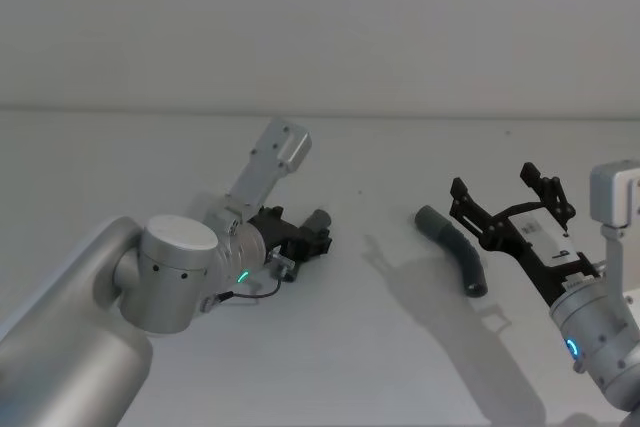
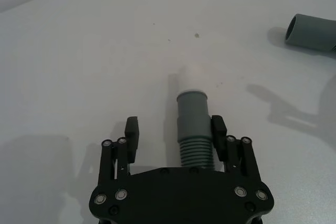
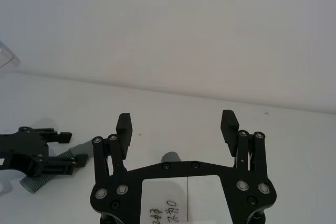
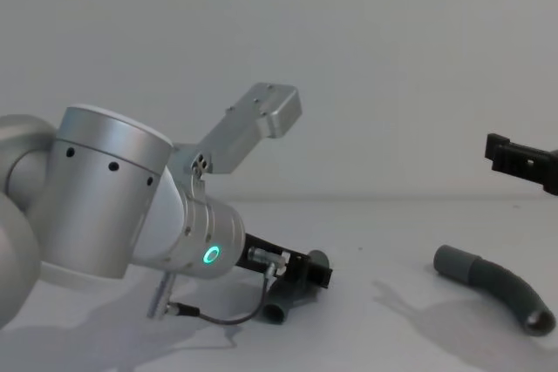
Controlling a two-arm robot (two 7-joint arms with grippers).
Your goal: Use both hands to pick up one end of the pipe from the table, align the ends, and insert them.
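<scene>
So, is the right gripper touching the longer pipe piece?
Apart. The chest view shows the right gripper in the air well above the longer pipe piece, with bare tabletop between them.

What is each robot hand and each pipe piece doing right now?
left gripper: open, fingers either side of the shorter pipe piece.
right gripper: open, raised above the table, holding nothing.
shorter pipe piece: lying on the table, not clamped.
longer pipe piece: lying on the table, untouched.

In the chest view the right claw (image 4: 523, 161) is cut off at 3 o'clock; the left claw (image 4: 303, 273) hides the middle of the shorter pipe piece (image 4: 277, 309).
</scene>
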